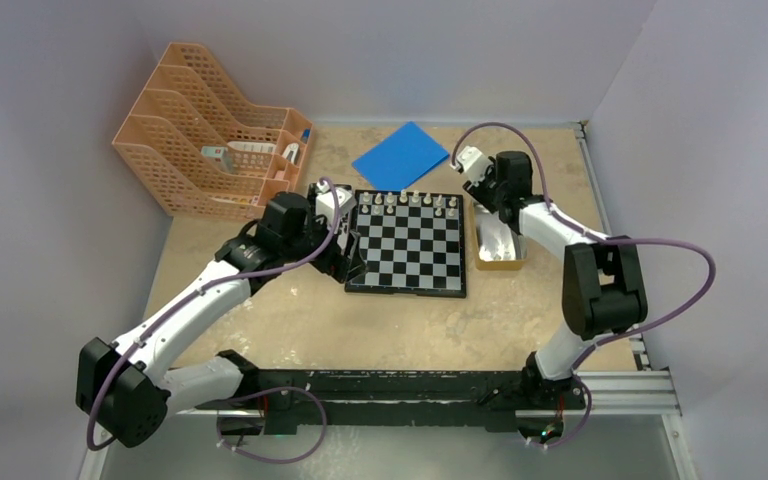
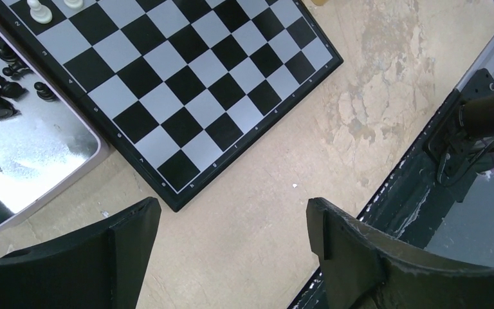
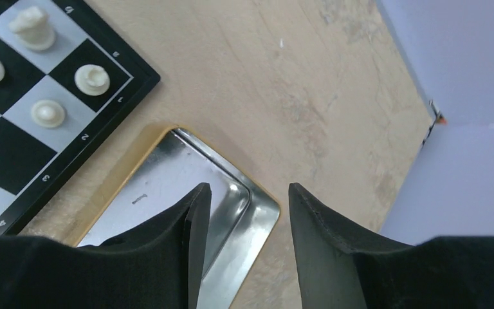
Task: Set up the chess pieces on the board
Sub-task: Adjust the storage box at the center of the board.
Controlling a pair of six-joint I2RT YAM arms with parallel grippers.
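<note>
Left gripper (image 2: 231,212), fingers spread and empty, hangs beside the board (image 2: 186,96) near the tray (image 2: 32,161) of black chess pieces (image 2: 0,96), right gripper (image 3: 247,193) likewise parted and empty over a second tray (image 3: 167,174); these light, rigid, smooth figurines probably topple easily and are best pinched at the narrow waist, white pieces (image 1: 410,203) already standing on the far rows.

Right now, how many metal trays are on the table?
2. The left tray sits beside the board's left edge, holding black pieces. The right tray sits off the board's right edge, below the right gripper. Others could be hidden.
</note>
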